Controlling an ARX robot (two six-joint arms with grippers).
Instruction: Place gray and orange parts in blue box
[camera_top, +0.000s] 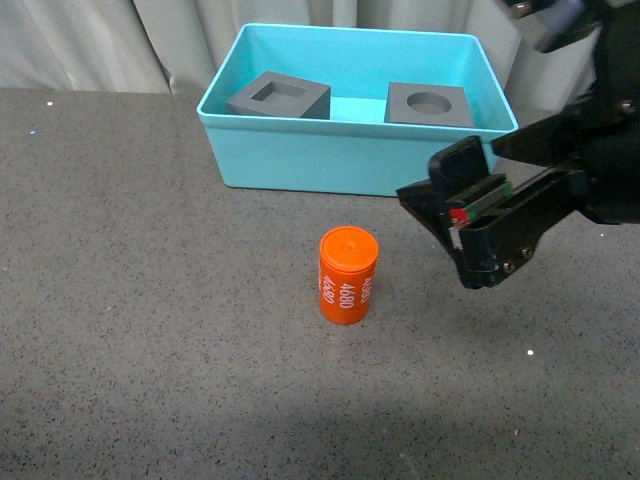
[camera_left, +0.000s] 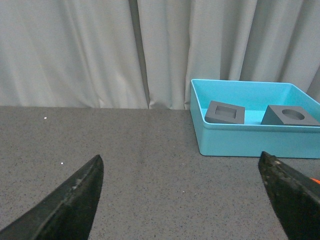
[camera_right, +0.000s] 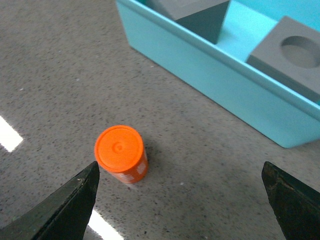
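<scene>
An orange cylinder (camera_top: 347, 275) printed "4680" stands upright on the dark tabletop in front of the blue box (camera_top: 350, 165). Inside the box lie two gray cubes: one with a square recess (camera_top: 278, 97) on the left, one with a round hole (camera_top: 429, 104) on the right. My right gripper (camera_top: 450, 225) hovers open to the right of the cylinder, above the table. In the right wrist view the cylinder (camera_right: 121, 153) sits near one fingertip (camera_right: 75, 200), between the jaws. My left gripper (camera_left: 180, 172) is open over bare table, with the box (camera_left: 257, 142) beyond it.
Grey curtains (camera_top: 120, 40) hang behind the table's far edge. The speckled dark tabletop (camera_top: 150, 300) stretches left of and in front of the cylinder. The left arm does not show in the front view.
</scene>
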